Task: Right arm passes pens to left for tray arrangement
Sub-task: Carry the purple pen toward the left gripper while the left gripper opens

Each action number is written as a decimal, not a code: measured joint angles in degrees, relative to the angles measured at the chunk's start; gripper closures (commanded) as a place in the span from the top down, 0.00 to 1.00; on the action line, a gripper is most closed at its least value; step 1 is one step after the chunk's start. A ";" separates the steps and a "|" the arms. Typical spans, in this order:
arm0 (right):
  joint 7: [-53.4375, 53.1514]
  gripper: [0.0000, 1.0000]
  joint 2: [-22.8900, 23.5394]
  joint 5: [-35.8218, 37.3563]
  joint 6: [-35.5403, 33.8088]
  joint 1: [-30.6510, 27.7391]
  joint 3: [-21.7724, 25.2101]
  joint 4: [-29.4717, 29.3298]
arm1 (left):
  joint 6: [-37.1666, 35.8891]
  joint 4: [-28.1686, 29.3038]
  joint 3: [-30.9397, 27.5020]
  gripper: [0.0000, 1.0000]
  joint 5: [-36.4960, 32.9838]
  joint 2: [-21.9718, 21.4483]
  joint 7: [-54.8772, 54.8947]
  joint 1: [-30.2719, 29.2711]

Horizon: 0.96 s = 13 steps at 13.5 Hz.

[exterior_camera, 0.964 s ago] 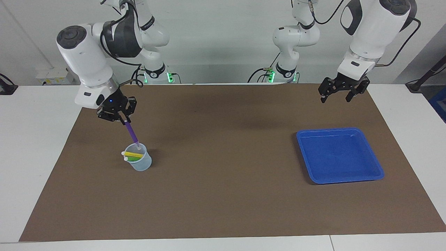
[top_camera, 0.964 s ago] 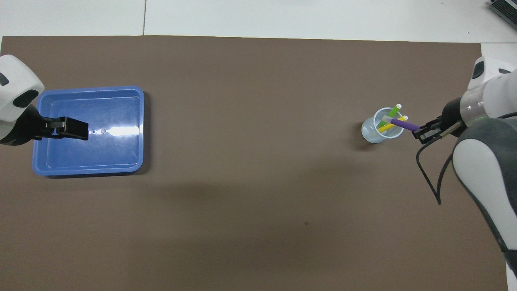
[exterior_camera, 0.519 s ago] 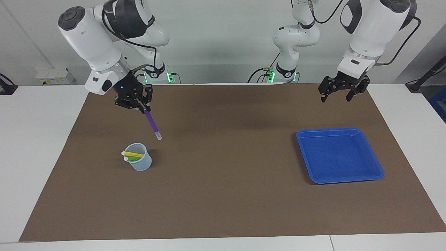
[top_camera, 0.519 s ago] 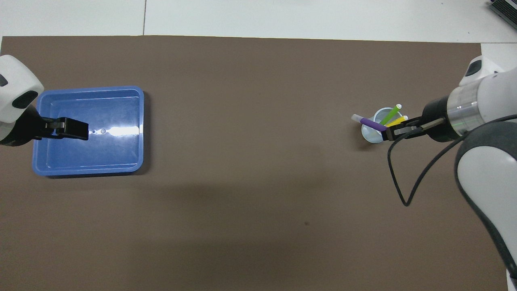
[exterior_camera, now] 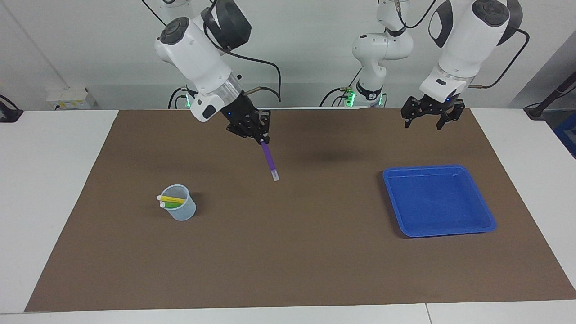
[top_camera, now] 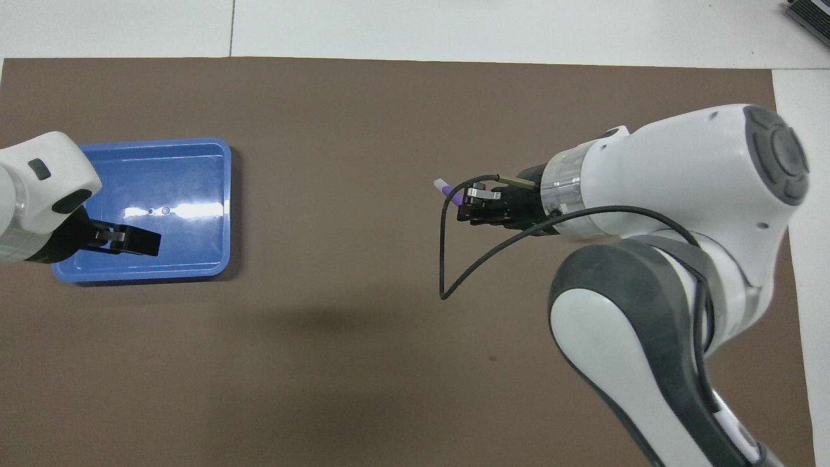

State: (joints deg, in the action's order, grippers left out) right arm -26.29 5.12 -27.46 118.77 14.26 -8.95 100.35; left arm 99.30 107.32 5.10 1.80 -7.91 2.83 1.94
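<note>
**Purple pen in transit, none yet in the tray**

Item one, the slim purple marker pen with a whitish end (exterior_camera: 269,158): you will find it pinched at its upper end by the fingertips of the right gripper (exterior_camera: 260,138), hanging tilted, whitish end down, in the air over the middle of the brown mat (exterior_camera: 288,270), toward the edge nearest the robots. It touches nothing but the fingers.

Item two, the slim yellow marker pen (exterior_camera: 173,199) and the slim green marker pen (exterior_camera: 171,204): both lie in the small translucent bluish cup (exterior_camera: 181,209), which stands on the mat toward the right arm's end.

Item three, the shallow rectangular bright blue plastic tray (exterior_camera: 438,200): it sits on the mat toward the left arm's end, well apart from the cup, and holds no pen.

Item four, the left gripper (exterior_camera: 426,118): it hangs in the air over the mat near the tray's edge closest to the robots, fingers spread wide and holding nothing.

Your tally, as a judgement: one pen lifted out and on its way to the handover; the pass itself not yet made; nothing arranged in the tray. Two pens are still to be drawn from the cup, and all three still to be passed and laid down.
</note>
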 measured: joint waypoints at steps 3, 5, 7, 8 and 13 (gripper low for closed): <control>-7.92 0.00 2.79 -1.65 7.81 4.72 -0.01 -0.05 | 1.15 3.22 -0.87 0.97 11.27 -0.23 -0.61 -2.86; -12.48 0.00 3.78 -1.70 11.95 7.71 -0.03 -0.10 | 1.14 5.30 -1.12 0.93 18.99 -0.12 -4.98 -6.30; -15.00 0.00 3.99 -2.81 13.07 9.01 -0.02 -0.39 | 1.14 6.02 -1.21 0.94 23.18 0.46 -13.12 -7.57; -15.72 0.00 3.98 -3.33 13.07 9.08 0.00 -0.75 | 1.26 6.04 -1.05 0.93 25.84 0.92 -18.51 -7.52; -19.87 0.00 4.44 -3.50 13.07 10.03 0.06 -2.92 | 9.35 5.78 0.04 0.92 39.87 5.37 -41.91 -4.94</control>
State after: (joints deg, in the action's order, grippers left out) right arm -46.16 9.56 -30.96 131.84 24.28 -8.89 97.43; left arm 108.65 113.10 5.14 41.67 -2.54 -39.08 -3.00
